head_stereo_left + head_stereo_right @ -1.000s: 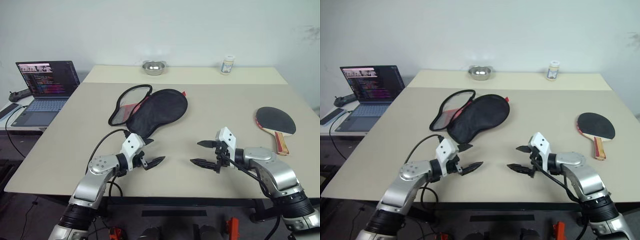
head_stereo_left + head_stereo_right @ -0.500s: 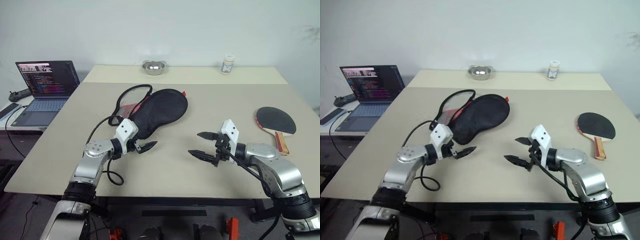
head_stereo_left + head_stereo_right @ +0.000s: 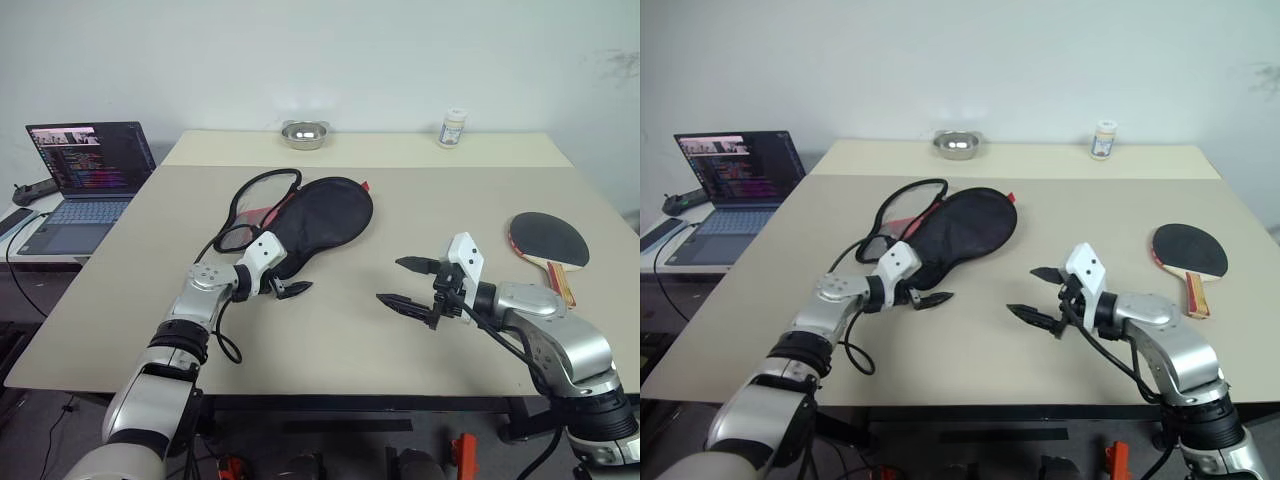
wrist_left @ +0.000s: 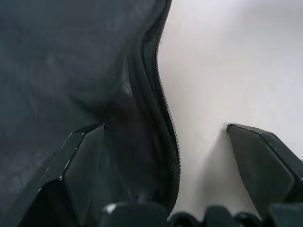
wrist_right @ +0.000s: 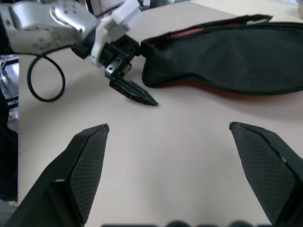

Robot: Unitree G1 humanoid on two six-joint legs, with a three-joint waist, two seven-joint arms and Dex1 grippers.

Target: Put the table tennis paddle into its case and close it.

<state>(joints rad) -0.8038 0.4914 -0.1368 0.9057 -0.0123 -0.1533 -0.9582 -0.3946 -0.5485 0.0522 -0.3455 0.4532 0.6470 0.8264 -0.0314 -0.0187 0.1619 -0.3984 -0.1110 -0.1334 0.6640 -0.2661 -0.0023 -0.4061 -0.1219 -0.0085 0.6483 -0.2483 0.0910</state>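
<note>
While the case (image 3: 318,220) lies on the beige table (image 3: 420,215) a little left of the middle, with its black side up, we see its narrow end pointing toward the near left. Its zipper edge is open there, and a loop of the black edge curls out to the far left with some red fabric showing inside. The left gripper (image 3: 285,289) is at the near end of the case, and its two fingers stand apart. In the left wrist view one finger (image 4: 71,175) is over the black fabric and the other is over the bare table, with the zipper edge running between them. We cannot tell whether the fingers touch the fabric.

The right gripper (image 3: 408,284) hovers above the table near the middle front, pointing to the left, and its fingers are spread wide with nothing between them. The table tennis paddle (image 3: 547,245) lies flat near the right edge of the table, black face up, with its striped handle pointing toward the near side. It is well apart from the case and from both grippers.

At the far side of the table stand a small metal bowl (image 3: 306,133) and a small white jar (image 3: 454,129). An open laptop (image 3: 78,175) is on a lower desk to the left.
</note>
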